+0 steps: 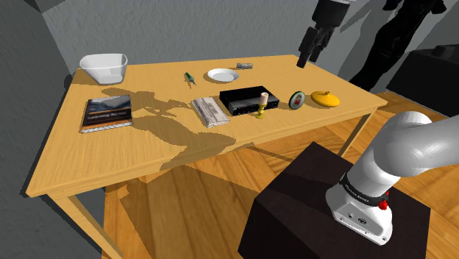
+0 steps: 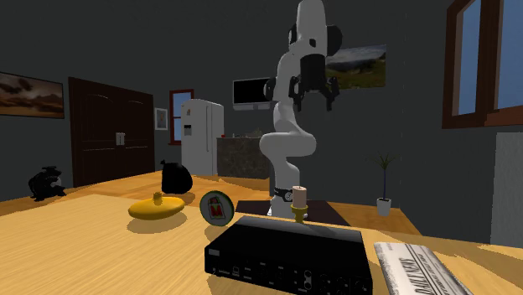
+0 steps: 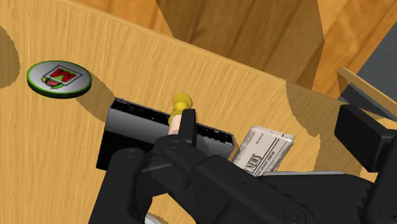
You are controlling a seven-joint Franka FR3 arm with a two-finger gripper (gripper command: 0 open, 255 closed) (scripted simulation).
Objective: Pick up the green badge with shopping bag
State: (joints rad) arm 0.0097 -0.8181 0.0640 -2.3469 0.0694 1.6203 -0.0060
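Gripper point(image 1: 309, 60) hung wide open, high above table point(image 1: 147, 158). Green badge point(image 1: 297, 98) sat between black electronics box point(image 1: 248, 101) and yellow domed object point(image 1: 324, 98). Risk: descending fingers clipped neighbours; thin disc slipped.

white, smooth-rounded arm point(image 1: 412, 143) now seen, dark joints picked out between its links, black band point(image 1: 360, 193) lettered in white near the base, small red mark point(image 1: 383, 204) beside it, all-black gripper point(image 2: 312, 100), two blocky fingers point(image 3: 188, 127)

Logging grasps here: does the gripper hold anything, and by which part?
Nothing is held. The black two-finger gripper hangs open high above the wooden table, apart from the round green badge.
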